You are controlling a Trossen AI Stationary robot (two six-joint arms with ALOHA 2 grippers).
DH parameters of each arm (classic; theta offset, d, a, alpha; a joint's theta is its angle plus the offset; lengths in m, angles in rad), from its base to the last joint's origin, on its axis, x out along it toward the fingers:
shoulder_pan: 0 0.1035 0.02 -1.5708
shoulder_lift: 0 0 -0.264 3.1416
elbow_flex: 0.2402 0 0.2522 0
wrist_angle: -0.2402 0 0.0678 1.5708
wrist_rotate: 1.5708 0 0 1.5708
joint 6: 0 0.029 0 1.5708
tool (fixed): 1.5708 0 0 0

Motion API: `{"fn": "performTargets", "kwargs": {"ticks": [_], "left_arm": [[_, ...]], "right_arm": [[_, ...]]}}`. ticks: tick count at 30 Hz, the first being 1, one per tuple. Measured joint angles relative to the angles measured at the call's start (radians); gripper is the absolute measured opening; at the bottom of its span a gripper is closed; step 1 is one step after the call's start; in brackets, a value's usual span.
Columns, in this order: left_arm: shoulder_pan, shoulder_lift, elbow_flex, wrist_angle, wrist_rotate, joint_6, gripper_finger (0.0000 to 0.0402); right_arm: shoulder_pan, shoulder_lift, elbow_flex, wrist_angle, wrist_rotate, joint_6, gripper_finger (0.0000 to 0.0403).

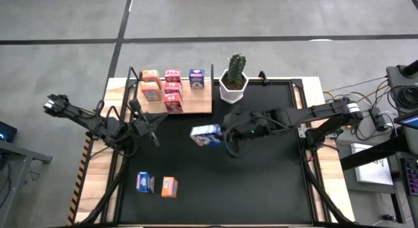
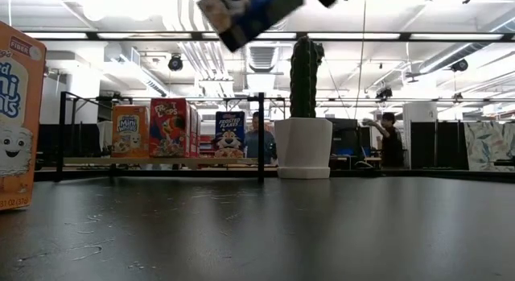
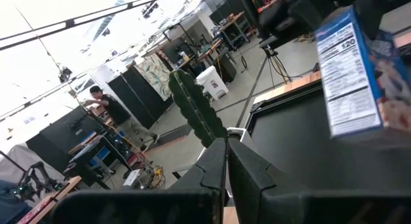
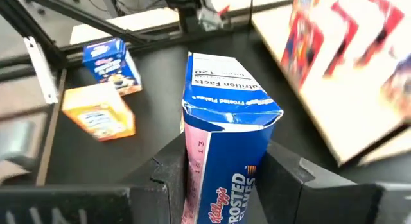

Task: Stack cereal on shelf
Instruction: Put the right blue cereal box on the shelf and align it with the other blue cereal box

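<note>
Blue cardboard up in the air: the right gripper (image 1: 225, 134) is clamped on a blue box (image 1: 206, 134), carried clear of the black mat (image 1: 261, 182), and in the right wrist view the fingers (image 4: 170, 169) press both narrow sides with the box standing up between them. The relation that matters now is box to shelf (image 1: 196, 105): the wooden board lies at the far side of the mat, off to the left of the carried box and not far from it, with the cactus pot (image 1: 232, 87) just beside the shelf's right end. The box's long axis runs roughly left-right across the table in the overhead view and shows tilted in the low view, so it probably wants levelling before it goes down. The shelf already holds orange, red and one blue box (image 1: 196, 78); the free room looks to be in front of that blue one. The left gripper (image 1: 151, 127) waits, pinched together, near the shelf's front edge. Two more boxes, blue (image 1: 145, 182) and orange (image 1: 169, 187), lie on the near left of the mat. People stand in the room beyond.
</note>
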Motion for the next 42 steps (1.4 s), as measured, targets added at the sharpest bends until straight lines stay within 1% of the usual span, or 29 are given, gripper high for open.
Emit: {"fn": "performTargets", "kwargs": {"ticks": [4,9,17,23,25,29,33,42], "left_arm": [[0.000,0.000,0.000,0.000,0.000,0.000,0.0000],[0.000,0.000,0.000,0.000,0.000,0.000,0.0000],[0.000,0.000,0.000,0.000,0.000,0.000,0.0000],[0.000,0.000,0.000,0.000,0.000,0.000,0.0000],[0.000,0.000,0.000,0.000,0.000,0.001,0.0000],[0.000,-0.001,0.000,0.000,0.000,0.005,0.0000],[0.000,-0.002,0.000,0.000,-0.001,0.012,0.0000],[0.000,-0.003,0.000,0.000,-0.003,0.039,0.0000]], "right_arm": [[-0.038,0.094,0.123,-0.018,-0.002,-0.156,0.0139],[-0.087,0.226,0.324,-0.162,-0.001,-0.297,0.0139],[-0.210,0.438,0.679,-0.465,0.000,-0.435,0.0139],[-0.313,0.578,0.865,-0.574,-0.005,-0.516,0.0139],[-0.340,0.614,0.892,-0.580,-0.006,-0.547,0.0139],[-0.378,0.654,0.888,-0.590,-0.006,-0.624,0.0139],[-0.407,0.686,0.888,-0.598,-0.005,-0.664,0.0139],[-0.422,0.746,0.889,-0.580,-0.001,-0.730,0.0142]]}}
